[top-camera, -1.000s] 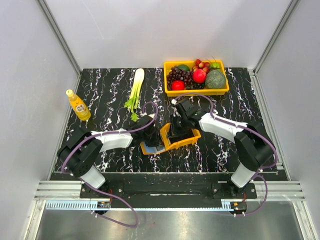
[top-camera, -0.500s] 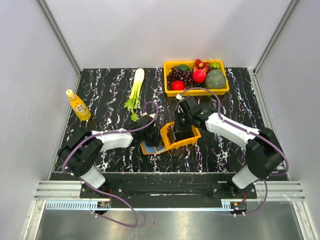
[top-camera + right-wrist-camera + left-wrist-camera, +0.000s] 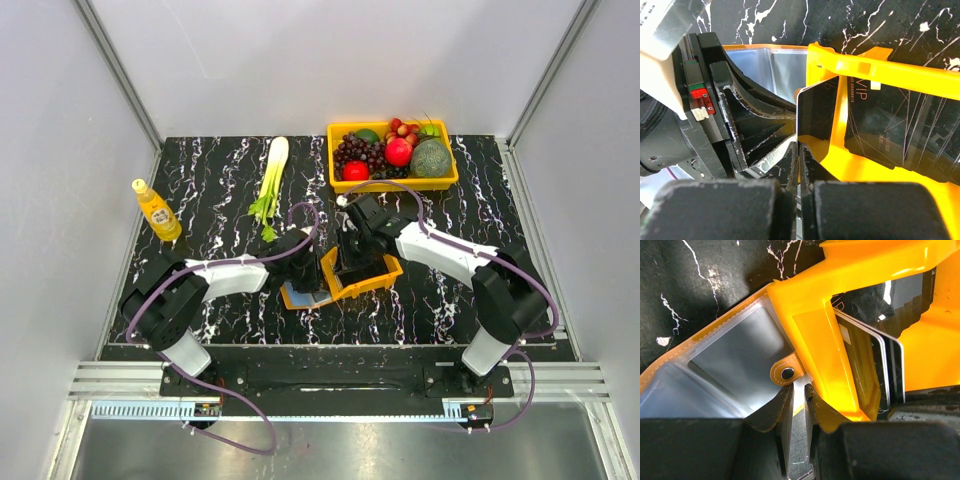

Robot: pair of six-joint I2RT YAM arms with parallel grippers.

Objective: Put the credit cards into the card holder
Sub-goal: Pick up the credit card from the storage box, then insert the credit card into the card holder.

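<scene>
Small tray (image 3: 805,325) overlaps card holder (image 3: 730,352)

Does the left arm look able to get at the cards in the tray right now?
Probably not. The left gripper is shut on the holder, the tray wall stands between it and the cards, and the right gripper is in there, shut on a card.

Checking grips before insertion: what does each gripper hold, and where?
Right gripper is shut on a credit card, pinched at its top edge. Left gripper seems to pinch the card holder at its near edge.
</scene>
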